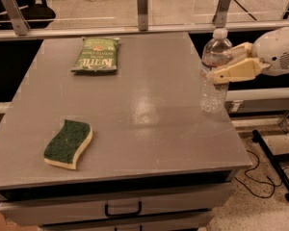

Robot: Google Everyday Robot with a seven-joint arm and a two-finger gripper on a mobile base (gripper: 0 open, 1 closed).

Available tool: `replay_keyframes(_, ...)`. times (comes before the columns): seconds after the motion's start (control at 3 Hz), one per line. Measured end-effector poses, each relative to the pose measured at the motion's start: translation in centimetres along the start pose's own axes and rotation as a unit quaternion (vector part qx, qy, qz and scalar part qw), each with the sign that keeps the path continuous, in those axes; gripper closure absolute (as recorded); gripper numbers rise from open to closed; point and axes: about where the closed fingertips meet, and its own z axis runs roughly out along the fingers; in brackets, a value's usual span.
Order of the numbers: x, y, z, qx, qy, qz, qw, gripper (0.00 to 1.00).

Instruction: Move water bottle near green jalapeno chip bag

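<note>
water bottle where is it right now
The bottle is upright at the right edge of the table in the camera view, held by the pincer reaching in from the right, across from the chip bag at the back left.
</note>
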Motion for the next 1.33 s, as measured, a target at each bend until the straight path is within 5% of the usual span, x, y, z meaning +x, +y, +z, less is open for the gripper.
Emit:
replay_keyframes(0.33,-0.3,0.1,0.2,-0.002,-0.002,-0.001,1.0000,0.88)
replay_keyframes(0.67,-0.4,0.1,0.4,-0.004,-0.002,-0.002,1.0000,1.00)
replay_keyframes(1.0,-1.5,0.7,2.2,-0.021,-0.010,-0.020,0.9995,1.00)
replay_keyframes(1.33,-5.3,-0.2,6.8,-0.036,-0.042,-0.062,0.9965,1.00)
